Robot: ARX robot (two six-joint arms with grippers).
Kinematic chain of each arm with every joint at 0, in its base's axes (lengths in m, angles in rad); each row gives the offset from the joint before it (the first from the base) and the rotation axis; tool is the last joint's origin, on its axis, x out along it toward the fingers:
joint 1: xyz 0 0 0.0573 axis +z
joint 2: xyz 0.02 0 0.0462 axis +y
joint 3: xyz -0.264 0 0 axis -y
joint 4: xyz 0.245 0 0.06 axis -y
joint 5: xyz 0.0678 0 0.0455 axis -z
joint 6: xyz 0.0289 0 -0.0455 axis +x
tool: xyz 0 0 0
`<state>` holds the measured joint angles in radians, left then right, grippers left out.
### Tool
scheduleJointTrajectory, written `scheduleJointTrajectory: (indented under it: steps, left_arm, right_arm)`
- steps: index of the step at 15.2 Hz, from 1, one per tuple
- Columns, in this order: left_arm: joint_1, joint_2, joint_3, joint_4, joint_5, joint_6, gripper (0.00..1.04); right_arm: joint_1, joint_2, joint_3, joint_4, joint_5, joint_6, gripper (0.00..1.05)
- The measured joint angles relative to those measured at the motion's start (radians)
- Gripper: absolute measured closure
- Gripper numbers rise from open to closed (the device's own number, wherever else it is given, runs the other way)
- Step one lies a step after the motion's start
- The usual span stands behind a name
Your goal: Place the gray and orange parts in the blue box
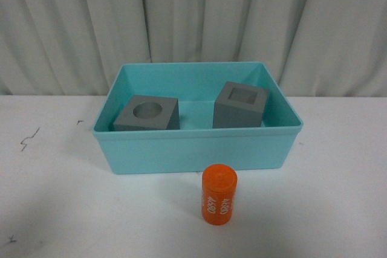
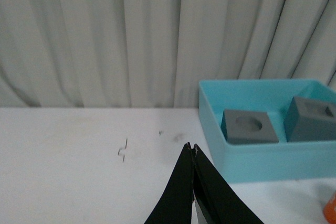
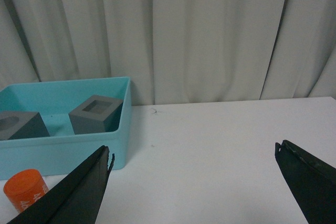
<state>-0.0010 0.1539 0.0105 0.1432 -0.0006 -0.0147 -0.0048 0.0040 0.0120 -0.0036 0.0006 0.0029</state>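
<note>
- Both gray cubes already sit inside the blue box (image 1: 199, 130). The one with the round hole (image 1: 147, 115) is on the left and the one with the square hole (image 1: 240, 106) is on the right, with bare floor between them.
- The orange cylinder (image 1: 218, 194) is the only part left out. It appears to stand on end on the white table (image 1: 338, 197), just in front of the box's near wall and apart from it.
- The right gripper (image 3: 193, 149) is the better choice. Its fingers are spread wide and empty, and the cylinder shows in its wrist view beside the box.
- The left gripper (image 2: 191, 148) has its fingers pressed together on nothing. It points at the table beside the box's left wall, so it is best kept out of the way.
- Come down over the cylinder with one finger on each side of the round wall. Grip near mid-height, because an off-centre squeeze could tip it or send it rolling.
- Lift it well clear of the rim before crossing over.
- Lower it into the gap between the cubes and let go close to the floor so it does not bounce.
</note>
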Motion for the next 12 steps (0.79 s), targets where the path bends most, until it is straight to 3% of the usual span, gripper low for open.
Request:
scheduleJointTrajectory:
  steps: [1,4,5,8,9,12]
  left_arm:
    - [0.0,-0.107,0.0,-0.153,0.003,0.0,1.03]
    - [0.001,-0.147,0.0,-0.151,-0.001,0.0,1.03]
    - [0.001,-0.148,0.0,-0.144,0.0,0.0,0.97]
    - [0.001,-0.148,0.0,-0.146,0.0,0.0,0.61]
    - [0.001,-0.148,0.0,-0.146,0.0,0.0,0.39]
    - [0.001,-0.148,0.0,-0.147,0.0,0.001,0.05]
  right_arm:
    - [0.0,0.0,0.0,0.0,0.0,0.0,0.06]
    - [0.0,0.0,0.0,0.0,0.0,0.0,0.06]
    - [0.0,0.0,0.0,0.0,0.0,0.0,0.06]
    - [0.0,0.0,0.0,0.0,0.0,0.0,0.06]
    - [0.0,0.0,0.0,0.0,0.0,0.0,0.06]
    - [0.0,0.0,0.0,0.0,0.0,0.0,0.06]
